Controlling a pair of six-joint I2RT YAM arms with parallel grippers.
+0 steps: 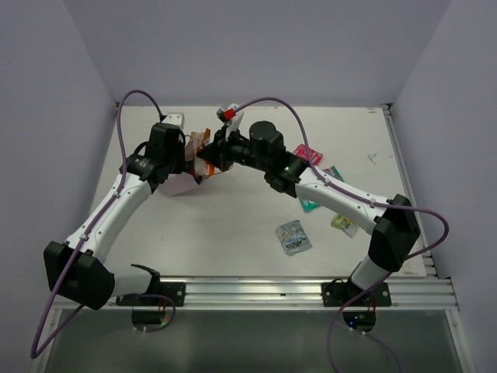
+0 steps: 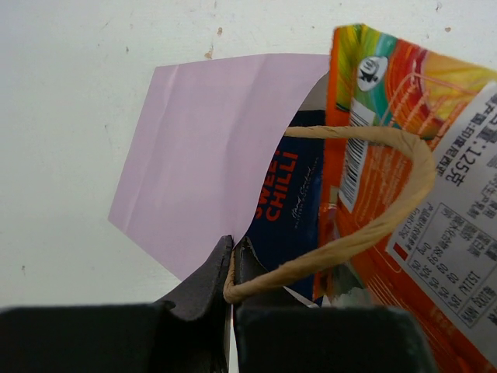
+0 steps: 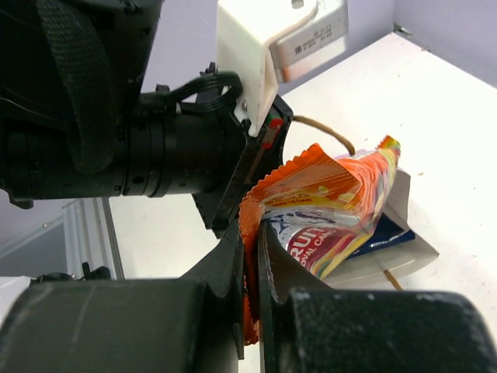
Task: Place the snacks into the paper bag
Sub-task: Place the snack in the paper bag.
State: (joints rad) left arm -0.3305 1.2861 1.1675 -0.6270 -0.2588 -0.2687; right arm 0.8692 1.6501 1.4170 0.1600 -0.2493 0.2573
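The pale pink paper bag (image 1: 177,184) is held up at the back left, mouth upward. My left gripper (image 1: 192,163) is shut on the bag's rim and tan string handle (image 2: 388,221); its jaw tips (image 2: 233,250) pinch the pink wall (image 2: 202,155). A dark blue packet (image 2: 291,194) lies inside the bag. My right gripper (image 1: 213,159) is shut on the edge of the orange packet (image 3: 326,186), which is held partly in the bag's mouth (image 2: 404,155). The dark blue packet (image 3: 386,233) shows under it.
Loose packets lie on the table (image 1: 233,233) to the right: pink-red (image 1: 308,154), teal-green (image 1: 310,204) partly under the right arm, yellow-green (image 1: 344,224), silver-grey (image 1: 293,237). The left wrist (image 3: 155,155) is close against my right gripper. Walls stand at the back and sides.
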